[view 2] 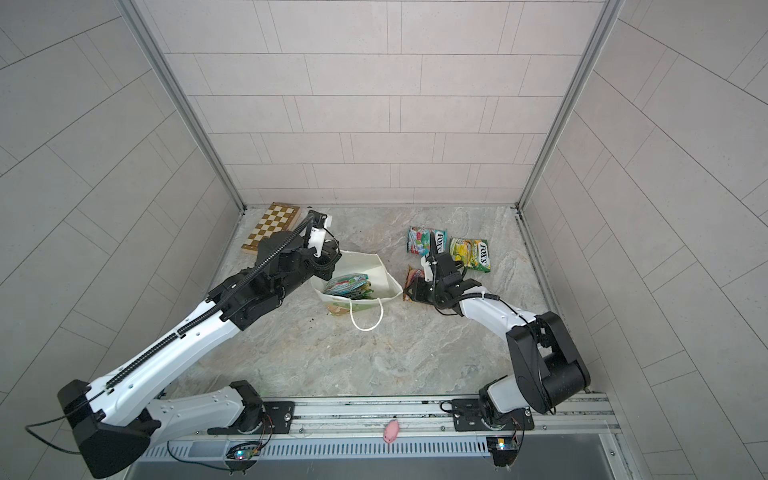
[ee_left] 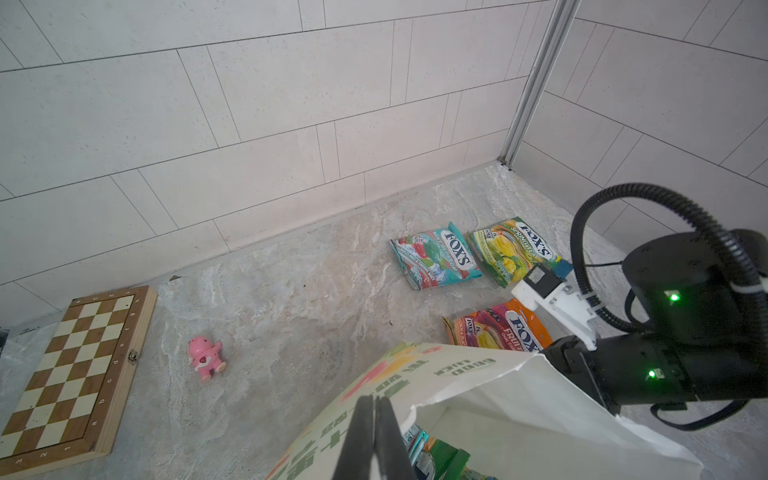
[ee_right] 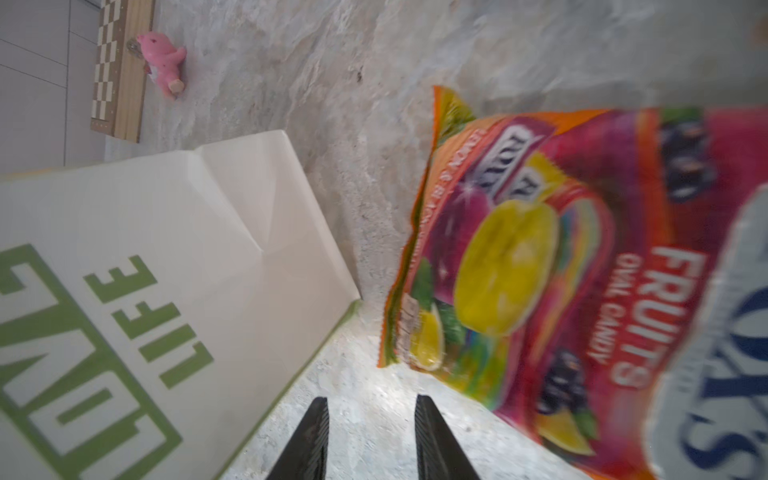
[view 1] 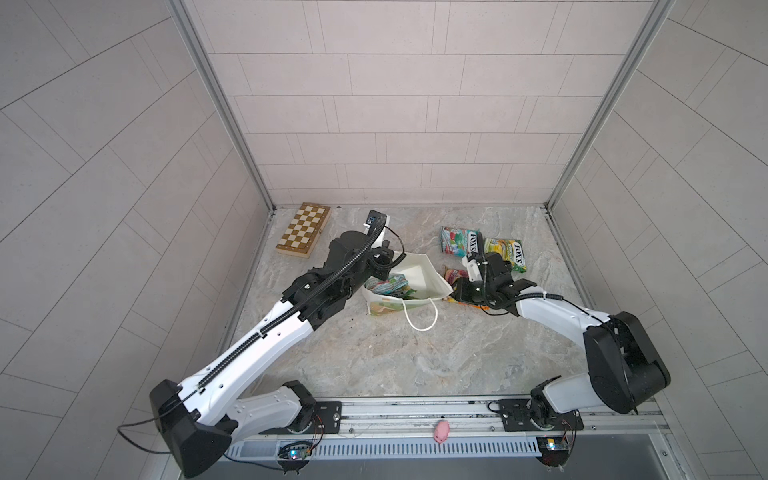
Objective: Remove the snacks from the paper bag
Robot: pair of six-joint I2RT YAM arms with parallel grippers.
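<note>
The white paper bag [view 1: 419,274] [view 2: 374,270] stands open in mid-table, with several snacks [view 1: 386,286] [view 2: 347,284] inside it. My left gripper [ee_left: 375,401] is shut on the bag's printed rim [ee_left: 415,374] on its left side. Three snacks lie on the table to the bag's right: a teal packet [view 1: 457,241] [ee_left: 436,259], a yellow-green packet [view 1: 507,251] [ee_left: 511,249] and an orange-pink packet [ee_right: 561,270] [ee_left: 494,328]. My right gripper [ee_right: 372,399] is open and empty, low over bare table between the bag's wall [ee_right: 187,249] and the orange-pink packet.
A wooden chessboard box [view 1: 303,228] [ee_left: 70,374] lies at the back left, with a pink toy [ee_left: 205,359] [ee_right: 164,60] beside it. Another pink toy [view 1: 441,430] sits on the front rail. The bag's cord handle [view 1: 419,316] loops toward the front.
</note>
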